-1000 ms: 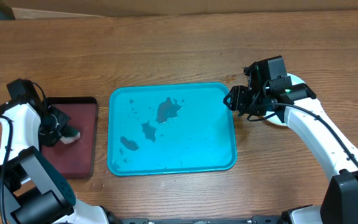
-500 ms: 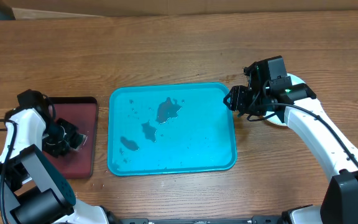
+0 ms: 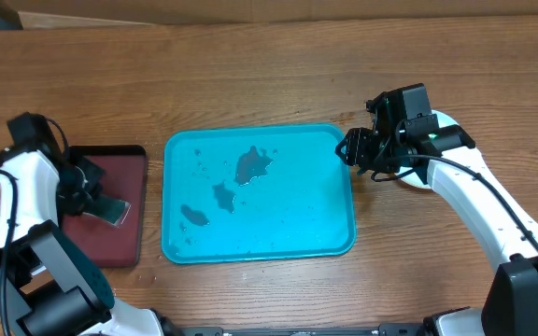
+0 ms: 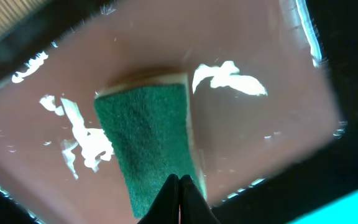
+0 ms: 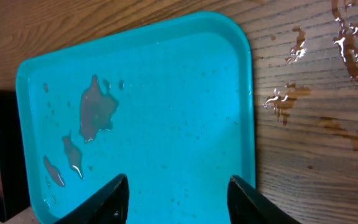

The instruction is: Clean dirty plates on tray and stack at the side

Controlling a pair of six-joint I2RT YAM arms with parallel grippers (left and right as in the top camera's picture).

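**yam_pilot:** Status check. My left gripper (image 4: 179, 186) is pinched right down on the near edge of the sponge (image 4: 151, 137), with no gap between the fingers that I can see. The green scrubby face points at the wrist cam. The sponge is over the dark red tray (image 4: 260, 137) at the left end of the table (image 3: 250, 75). That tray is wet, with bright glare on it. I can't tell if the sponge is actually resting on it. My right gripper (image 5: 179, 190) is half open with nothing in it, hovering at the right edge of the blue tray (image 5: 185, 93).

**benchrat:** ok, but where are the plates?

**yam_pilot:** Not on the blue tray in any view. It sits mid-table and it's bare except for a few brown puddles (image 5: 95, 112) on its left half. A pale curved edge (image 3: 417, 184) pokes out from under my right arm, just right of the tray. That could be the stack, but too much is hidden to say for sure. There are brown streaks (image 5: 284, 102) on the wood over there too.

**benchrat:** so you're done?

**yam_pilot:** My guess is the plate part is finished or close to it. What's left looks like parking the sponge, and maybe wiping up those puddles if that counts.
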